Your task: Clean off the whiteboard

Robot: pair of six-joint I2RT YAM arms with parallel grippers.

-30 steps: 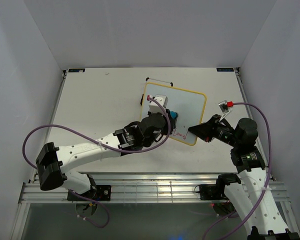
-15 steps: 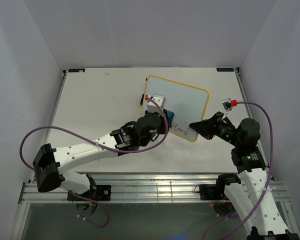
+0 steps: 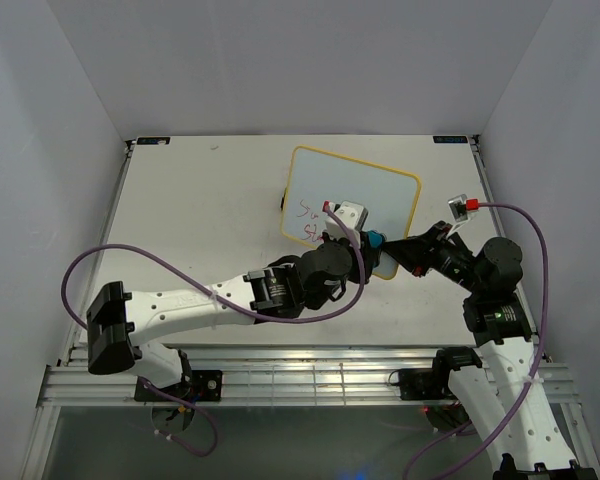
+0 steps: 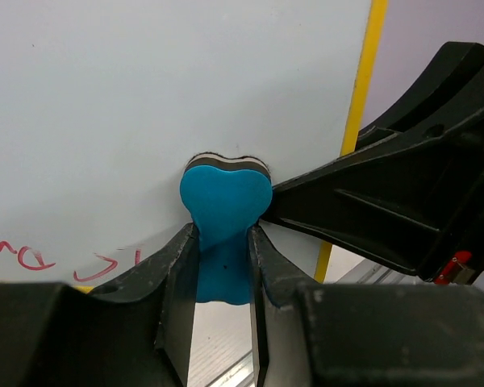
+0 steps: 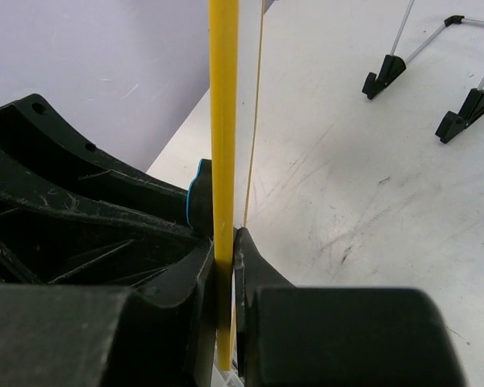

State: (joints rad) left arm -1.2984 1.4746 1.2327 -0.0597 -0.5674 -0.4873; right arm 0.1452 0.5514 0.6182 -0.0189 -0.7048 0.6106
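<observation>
1. Top external: you've got the whiteboard (image 3: 365, 182) at about 1 o'clock from the middle of the table (image 3: 190, 200), skewed, with its long edges running from 10 towards 4 o'clock.
2. Right gripper (image 3: 404, 248) has the board by its 5 o'clock corner. In the right wrist view the jaws are pinched to a narrow slit on the yellow frame (image 5: 223, 121), one finger on each face, with the board seen edge-on.
3. Left gripper (image 4: 223, 251) holds the blue eraser (image 4: 224, 193). Its jaws are narrow and clamp the eraser's waist, lobed end pointing forward.
4. Left wrist view: the eraser's felt end is pressed against the white surface, just beside the yellow frame at 3 o'clock. The right gripper's black finger sits right next to it on that side; whether the two touch I can't tell.
5. Red handwriting (image 3: 308, 212) shows at the board's 8 o'clock side in the top view. In the left wrist view you see a few strokes at 8 o'clock from the eraser, near the bottom edge.
6. The board surface around the eraser and up towards 12 o'clock reads clean white.
7. Right wrist view: two black feet (image 5: 385, 75) on thin wire legs at 1 o'clock, resting on the table.
</observation>
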